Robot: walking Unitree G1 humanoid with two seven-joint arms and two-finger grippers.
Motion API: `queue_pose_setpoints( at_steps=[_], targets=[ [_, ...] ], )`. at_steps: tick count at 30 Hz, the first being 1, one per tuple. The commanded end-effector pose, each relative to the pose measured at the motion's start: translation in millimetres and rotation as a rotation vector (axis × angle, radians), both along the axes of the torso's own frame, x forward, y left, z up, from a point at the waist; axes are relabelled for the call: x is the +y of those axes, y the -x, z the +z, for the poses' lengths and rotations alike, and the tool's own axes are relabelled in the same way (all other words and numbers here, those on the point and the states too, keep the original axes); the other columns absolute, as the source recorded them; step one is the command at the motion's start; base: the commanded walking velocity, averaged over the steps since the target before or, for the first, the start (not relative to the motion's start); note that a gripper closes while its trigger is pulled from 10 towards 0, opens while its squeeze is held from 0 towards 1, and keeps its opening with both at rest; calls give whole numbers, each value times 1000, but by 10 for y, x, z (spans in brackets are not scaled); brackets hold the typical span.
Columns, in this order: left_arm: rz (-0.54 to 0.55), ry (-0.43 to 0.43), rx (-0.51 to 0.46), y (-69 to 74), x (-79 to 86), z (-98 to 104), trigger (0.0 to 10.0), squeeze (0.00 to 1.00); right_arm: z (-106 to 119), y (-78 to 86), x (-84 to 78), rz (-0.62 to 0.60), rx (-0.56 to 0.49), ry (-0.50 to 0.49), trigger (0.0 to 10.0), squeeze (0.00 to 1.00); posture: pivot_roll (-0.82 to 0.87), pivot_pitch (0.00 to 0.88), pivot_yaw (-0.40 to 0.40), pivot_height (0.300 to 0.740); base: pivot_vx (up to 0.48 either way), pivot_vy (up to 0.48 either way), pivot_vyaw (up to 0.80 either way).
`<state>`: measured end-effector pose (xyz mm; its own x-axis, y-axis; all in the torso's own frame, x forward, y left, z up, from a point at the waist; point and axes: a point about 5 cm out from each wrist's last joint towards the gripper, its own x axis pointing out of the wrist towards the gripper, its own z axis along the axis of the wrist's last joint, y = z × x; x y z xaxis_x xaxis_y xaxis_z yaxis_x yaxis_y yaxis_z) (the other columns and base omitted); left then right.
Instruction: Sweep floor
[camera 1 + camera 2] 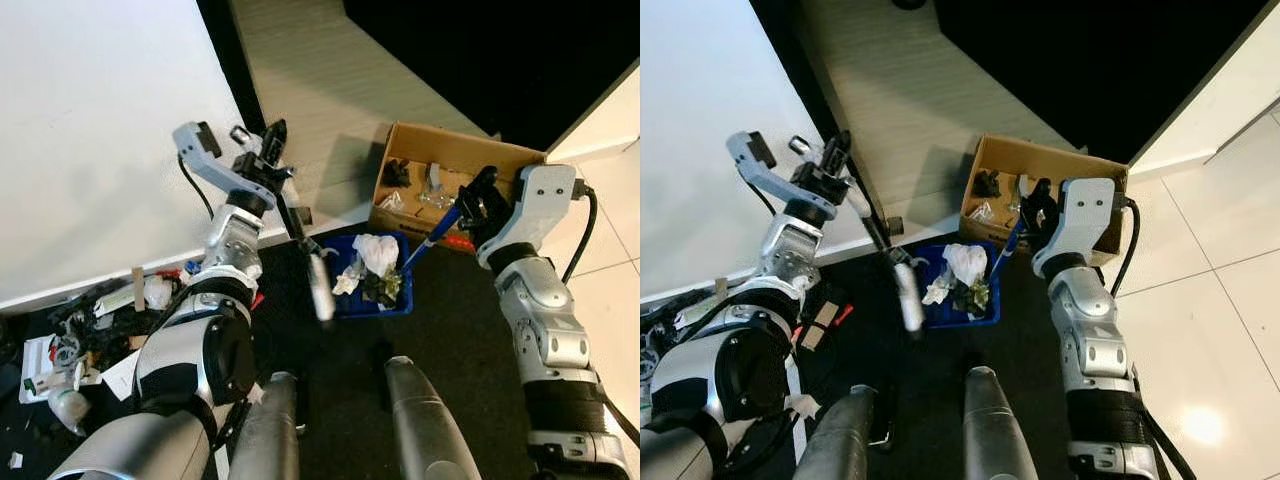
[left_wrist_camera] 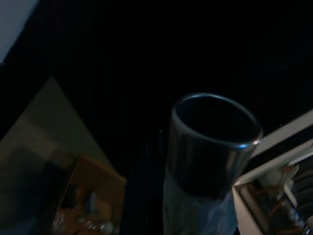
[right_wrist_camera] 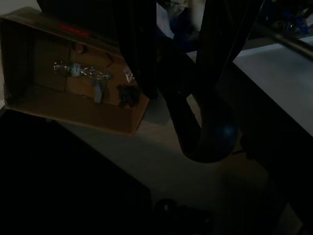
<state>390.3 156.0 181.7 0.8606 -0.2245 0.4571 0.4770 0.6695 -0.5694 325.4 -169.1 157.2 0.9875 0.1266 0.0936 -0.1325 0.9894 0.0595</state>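
Note:
My left gripper [image 1: 270, 150] is raised by the white panel and shut on a black broom stick [image 1: 296, 222]. The stick slants down to a silver end [image 1: 321, 287] beside the blue dustpan [image 1: 398, 306]. White crumpled paper [image 1: 377, 252] and dark scraps lie in the pan. My right gripper [image 1: 478, 195] is shut on the pan's blue handle [image 1: 436, 233], holding it near the cardboard box [image 1: 447, 150]. In the left wrist view the stick's metal tube end [image 2: 215, 142] is close up. The right wrist view shows a dark rounded handle end [image 3: 210, 137] and the box [image 3: 73, 83].
The cardboard box holds a plastic bottle [image 3: 80, 72] and dark scraps. Cables, papers and small clutter [image 1: 90, 320] lie on the floor at my left. A white panel [image 1: 100, 130] stands at the left. My legs [image 1: 420, 420] stand on dark floor, with pale tiles [image 1: 610, 300] at the right.

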Motion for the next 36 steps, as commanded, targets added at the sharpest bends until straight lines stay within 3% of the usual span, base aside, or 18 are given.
queue_pose_setpoints(
  at_steps=[1,8,12,13,15,19,22,26,30,33,36],
  targets=[
    [-9,46,-37,-2,32,60,10000,0,-185,19,95,47,77,-41,10000,0,-229,371,40,740,0,0,0],
    [-28,2,-113,6,154,196,10000,0,-192,-16,132,60,78,-45,10000,0,-202,359,44,740,0,0,0],
    [9,-250,-187,71,419,340,10000,0,-197,-24,138,61,75,-49,10000,0,-187,354,57,740,0,0,0],
    [9,-250,-187,71,419,340,10000,0,-197,-24,138,61,75,-49,10000,0,-187,354,57,740,0,0,0],
    [66,-423,-213,124,643,426,10000,0,-208,-19,124,57,74,-52,10000,0,-173,353,62,740,0,0,0],
    [110,-601,-239,187,914,561,10000,0,-240,-1,114,55,80,-53,10000,0,-161,365,55,740,0,0,0],
    [105,-671,-231,165,917,593,10000,0,-251,16,118,60,85,-51,10000,0,-159,379,49,740,0,0,0],
    [70,-746,-189,86,759,537,10000,0,-250,54,128,62,89,-47,10000,0,-186,413,46,740,0,0,0],
    [66,-771,-136,43,646,423,10000,0,-247,101,116,53,90,-45,10000,0,-212,436,49,740,0,0,0],
    [87,-811,-81,-1,530,325,10000,0,-225,223,67,28,85,-43,10000,0,-271,476,68,740,0,0,0],
    [102,-795,-66,-30,473,328,10000,0,-212,289,28,9,81,-36,10000,0,-289,482,80,740,0,0,0]
  ],
)
